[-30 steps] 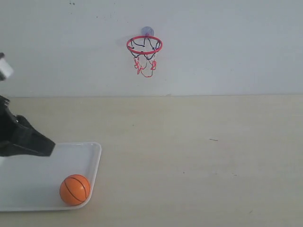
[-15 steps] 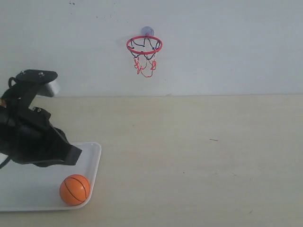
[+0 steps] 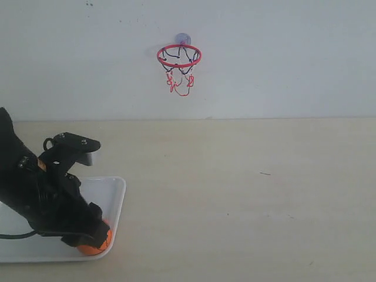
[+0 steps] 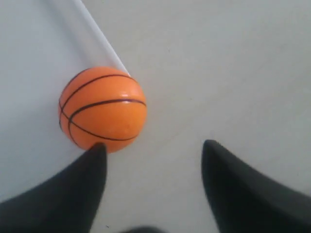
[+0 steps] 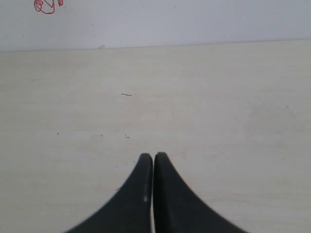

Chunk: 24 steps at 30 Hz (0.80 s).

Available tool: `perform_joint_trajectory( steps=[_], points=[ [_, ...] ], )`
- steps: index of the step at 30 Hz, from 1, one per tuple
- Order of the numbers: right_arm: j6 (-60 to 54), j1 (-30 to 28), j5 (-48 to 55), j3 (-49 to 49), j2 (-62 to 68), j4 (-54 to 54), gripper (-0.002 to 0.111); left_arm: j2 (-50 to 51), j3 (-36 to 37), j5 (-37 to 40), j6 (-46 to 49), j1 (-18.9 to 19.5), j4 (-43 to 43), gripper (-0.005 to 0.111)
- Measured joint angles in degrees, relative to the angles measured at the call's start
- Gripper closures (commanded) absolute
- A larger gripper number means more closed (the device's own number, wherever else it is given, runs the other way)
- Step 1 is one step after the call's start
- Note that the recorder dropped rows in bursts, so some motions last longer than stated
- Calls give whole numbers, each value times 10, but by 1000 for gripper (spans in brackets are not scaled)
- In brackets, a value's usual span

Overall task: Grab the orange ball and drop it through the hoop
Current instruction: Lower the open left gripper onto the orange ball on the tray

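exterior view: white tray [image 3: 113,189], shallow, at lower left on the beige table [image 3: 247,194]. contents: one orange ball [image 3: 95,248], in the tray's near right corner, mostly covered by the left gripper [image 3: 89,234]. left arm [image 3: 35,188], black, bent steeply down over the tray, with the gripper tip low at the ball; jaw state cannot be told from here. hoop [image 3: 179,56], red ring with black-and-red net, fixed high on the white wall [image 3: 282,59], well apart from ball and tray.

left wrist view: orange ball [image 4: 103,109], black seams plain here, resting against the white tray's raised rim [image 4: 97,33]. left gripper [image 4: 153,148] spread wide, holding nothing. one fingertip [image 4: 95,155] is touching or just beside the ball's edge; the ball lies outside the gap, not between the fingers.

right wrist view: the only view showing the right gripper [image 5: 153,159]. fingers pressed together, nothing between them, over bare table [image 5: 218,107]. a scrap of the hoop's red net [image 5: 46,6] shows against the wall.
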Motion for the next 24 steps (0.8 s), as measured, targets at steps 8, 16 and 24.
perform_joint_trajectory(
  steps=[8,16,24],
  points=[
    [0,0,0,0,0,0,109,3,0,-60,-77,0,77,25],
    [0,0,0,0,0,0,109,40,0,-80,-92,0,87,25],
    [0,0,0,0,0,0,109,71,0,-105,-94,0,87,25]
  ],
)
